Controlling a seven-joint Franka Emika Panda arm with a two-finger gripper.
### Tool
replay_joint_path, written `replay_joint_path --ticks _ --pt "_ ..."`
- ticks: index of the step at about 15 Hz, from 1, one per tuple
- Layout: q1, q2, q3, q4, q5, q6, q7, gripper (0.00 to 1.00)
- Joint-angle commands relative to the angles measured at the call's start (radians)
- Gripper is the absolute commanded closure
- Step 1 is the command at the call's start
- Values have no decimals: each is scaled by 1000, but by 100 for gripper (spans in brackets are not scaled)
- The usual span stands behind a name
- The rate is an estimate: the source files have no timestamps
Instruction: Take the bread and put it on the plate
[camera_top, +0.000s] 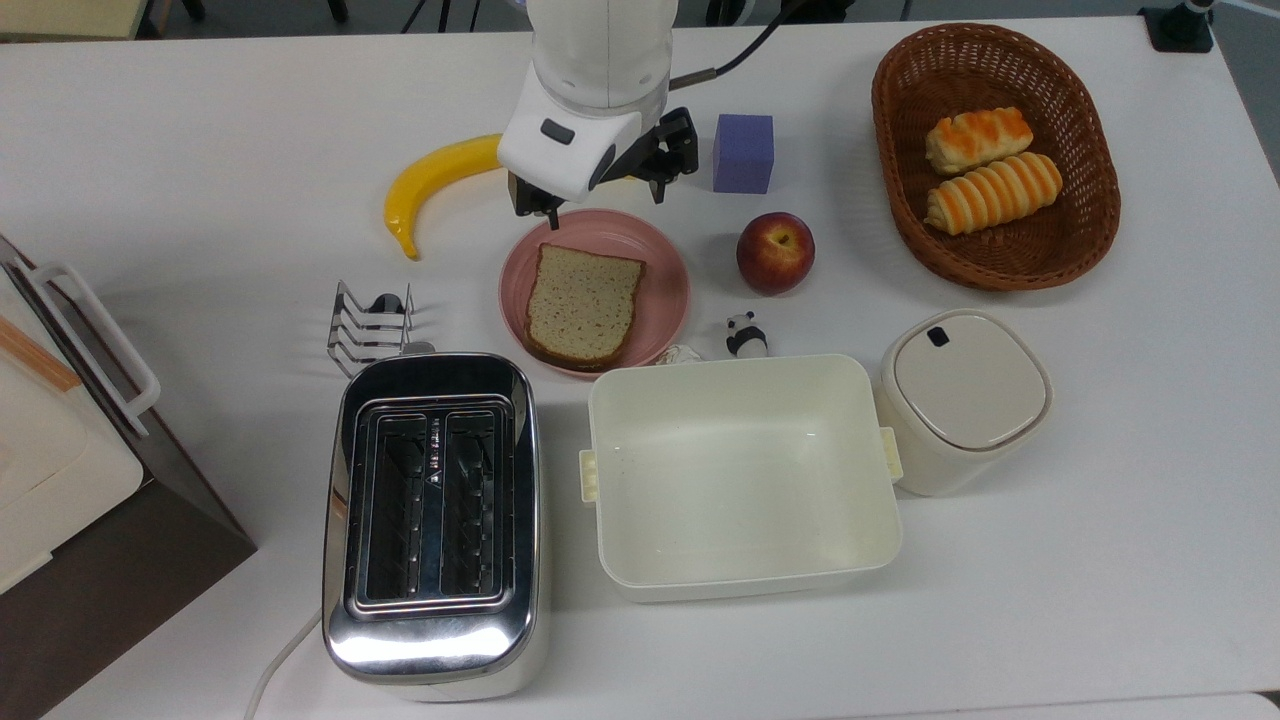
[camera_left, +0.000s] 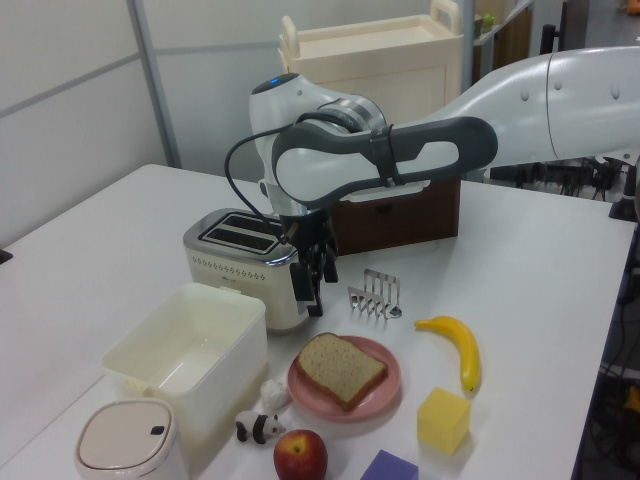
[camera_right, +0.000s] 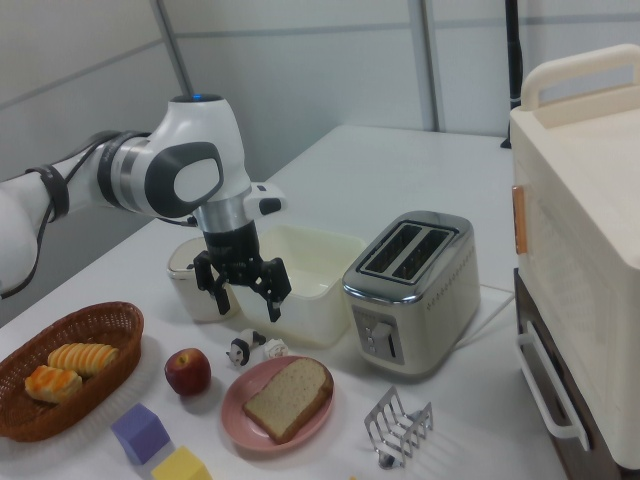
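The bread (camera_top: 583, 305) is a light-brown slice with a dark crust, lying flat on the round pink plate (camera_top: 668, 268). My gripper (camera_top: 603, 203) hangs open above the plate's far edge in the top view, fingers spread wide, nothing between them. In the left view the gripper (camera_left: 318, 293) stands clear above the bread (camera_left: 340, 368) and the plate (camera_left: 386, 392). In the right view the open gripper (camera_right: 247, 306) hovers above and behind the bread (camera_right: 288, 397) on the plate (camera_right: 238, 415).
A chrome toaster (camera_top: 435, 520) and a cream tub (camera_top: 745, 475) stand close in front of the plate. Around it are a toast rack (camera_top: 370, 325), a banana (camera_top: 430, 185), a purple cube (camera_top: 743, 152), an apple (camera_top: 775, 252) and a panda figurine (camera_top: 745, 335). At the top view's right sits a basket (camera_top: 995, 260) with rolls.
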Motion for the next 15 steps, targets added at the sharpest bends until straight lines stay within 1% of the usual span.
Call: replay_joint_path --ticks 1,3,5,7,12,15 --pt "5 -59 -15 10 -20 -7 18 0" --pt "2 -96 -18 11 -26 -12 18 0" --pt "-3 -115 -34 14 -38 -36 34 0" --pt "-2 -138 -31 16 -87 -50 147 0" --pt "-6 -213 -34 14 -77 -145 169 0" --pt "-58 -253 -34 13 -75 -188 169 0"
